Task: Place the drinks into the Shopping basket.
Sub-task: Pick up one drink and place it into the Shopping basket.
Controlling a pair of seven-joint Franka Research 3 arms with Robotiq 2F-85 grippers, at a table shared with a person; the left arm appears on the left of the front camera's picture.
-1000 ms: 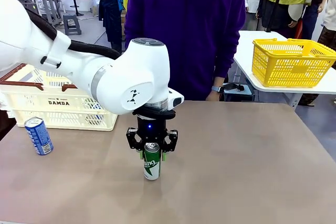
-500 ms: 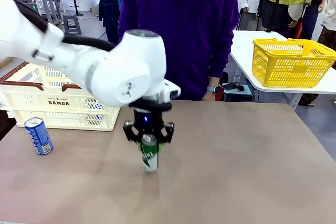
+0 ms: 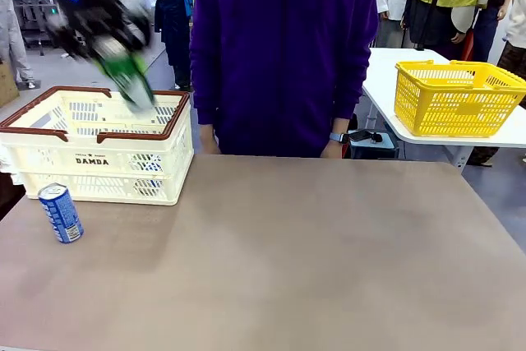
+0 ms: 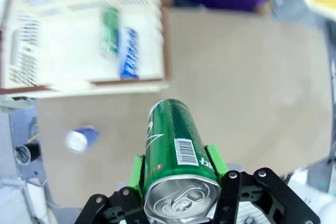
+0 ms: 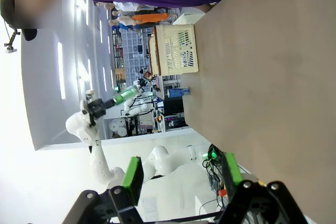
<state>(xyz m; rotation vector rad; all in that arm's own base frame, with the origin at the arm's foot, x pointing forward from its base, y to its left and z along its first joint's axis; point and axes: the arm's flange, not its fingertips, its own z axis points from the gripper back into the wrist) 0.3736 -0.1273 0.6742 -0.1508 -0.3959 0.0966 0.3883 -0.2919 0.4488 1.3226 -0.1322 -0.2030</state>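
The left hand (image 3: 123, 67), clamped on a tilted green can (image 4: 177, 145), hangs above the Shopping basket (image 3: 99, 158) at the counter's (image 3: 329, 260) far left corner, the blue can (image 3: 62, 213) standing just before it, while the right hand (image 5: 181, 178) waits apart and empty.

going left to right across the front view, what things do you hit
blue can on the table → cream Shopping basket, with the left gripper holding a green can above it → person in purple at the far edge → yellow mesh basket on the side table
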